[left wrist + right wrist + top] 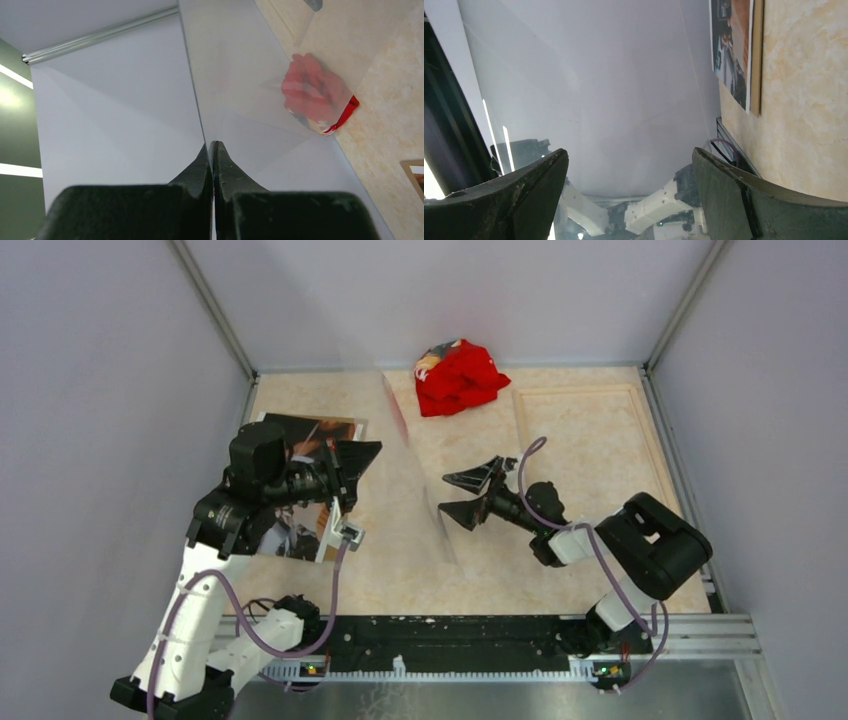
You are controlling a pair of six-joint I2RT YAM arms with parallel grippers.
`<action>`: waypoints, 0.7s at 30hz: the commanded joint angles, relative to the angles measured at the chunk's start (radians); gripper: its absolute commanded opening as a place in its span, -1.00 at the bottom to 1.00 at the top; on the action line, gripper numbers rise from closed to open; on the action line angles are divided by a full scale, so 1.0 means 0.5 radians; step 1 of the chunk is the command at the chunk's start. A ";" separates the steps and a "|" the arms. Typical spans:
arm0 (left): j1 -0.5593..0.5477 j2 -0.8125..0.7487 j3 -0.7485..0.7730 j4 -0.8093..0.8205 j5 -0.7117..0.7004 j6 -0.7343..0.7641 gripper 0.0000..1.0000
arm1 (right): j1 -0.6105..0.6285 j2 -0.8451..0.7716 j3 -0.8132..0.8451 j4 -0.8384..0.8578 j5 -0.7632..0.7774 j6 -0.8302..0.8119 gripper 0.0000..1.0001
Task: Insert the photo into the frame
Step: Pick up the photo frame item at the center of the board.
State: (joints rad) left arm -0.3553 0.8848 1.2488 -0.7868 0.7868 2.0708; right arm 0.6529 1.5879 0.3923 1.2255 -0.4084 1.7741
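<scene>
The photo [312,430] lies face up at the left of the table, partly hidden under my left arm; the right wrist view shows it [730,47] lying on a brown backing board [756,55]. The frame [582,390] lies back up at the right, its pale wood edges showing and the tabletop visible inside it. My left gripper [368,462] [212,145] is shut on the edge of a clear pane [420,480] [240,75] and holds it upright between the arms. My right gripper [445,493] [629,150] is open and empty, close beside the pane [599,75].
A crumpled red cloth [458,375] lies at the back middle, seen blurred through the pane in the left wrist view [312,90]. A red strip [345,112] of the cloth shows past one edge of the pane. Grey walls enclose the table on three sides.
</scene>
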 commanded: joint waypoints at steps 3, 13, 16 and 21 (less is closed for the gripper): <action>0.002 0.007 0.128 0.063 0.053 1.222 -1.00 | 0.033 0.101 -0.029 0.369 0.151 0.132 0.86; 0.002 0.040 0.207 0.054 0.039 1.218 -1.00 | 0.048 0.248 -0.043 0.688 0.368 0.303 0.85; 0.002 0.041 0.222 0.044 0.021 1.213 -1.00 | 0.055 0.294 0.006 0.804 0.400 0.353 0.82; 0.004 0.009 0.195 0.009 -0.023 1.185 -1.00 | 0.056 0.292 -0.036 0.990 0.468 0.438 0.68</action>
State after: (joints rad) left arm -0.3553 0.9058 1.3224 -0.7887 0.7628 2.0712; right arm 0.6716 1.7329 0.3641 1.4868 -0.2260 1.9507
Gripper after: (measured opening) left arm 0.006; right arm 0.864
